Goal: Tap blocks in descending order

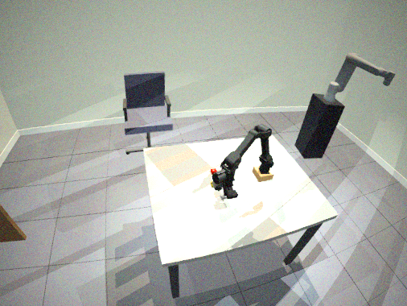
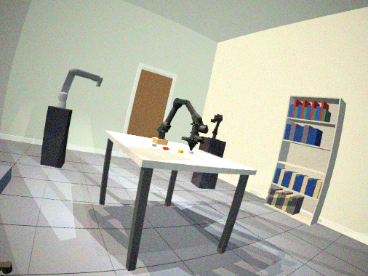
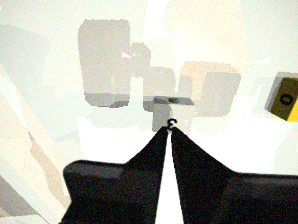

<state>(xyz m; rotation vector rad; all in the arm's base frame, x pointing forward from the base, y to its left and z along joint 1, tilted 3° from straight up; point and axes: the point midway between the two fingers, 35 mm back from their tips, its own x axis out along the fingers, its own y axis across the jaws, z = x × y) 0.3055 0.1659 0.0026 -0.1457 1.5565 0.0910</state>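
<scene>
Grey floor tiles and pale walls surround your white table [image 1: 193, 225], with a chair [image 1: 146, 105] behind it, a door [image 2: 150, 103] in the far wall and a bookshelf [image 2: 309, 156] off to one side. You can see a dark pedestal [image 1: 318, 126] carrying a grey arm standing beside the table. Your black arm [image 1: 245, 146] rises from a tan base [image 1: 263, 174] on the tabletop, bends over and reaches down toward the table's middle. Your gripper [image 3: 170, 128] points at the surface with its fingers drawn nearly together, only a thin sliver of light between them, and nothing held. Look just past the tips in the wrist view: the white block [image 3: 172, 111] printed with a 3 sits right there, its digit partly hidden by the tips. You cannot tell whether the tips touch it. A yellow block [image 3: 285, 97] marked 0 lies off to the right of that view. A red block [image 2: 165, 148] rests on the table near the base.
</scene>
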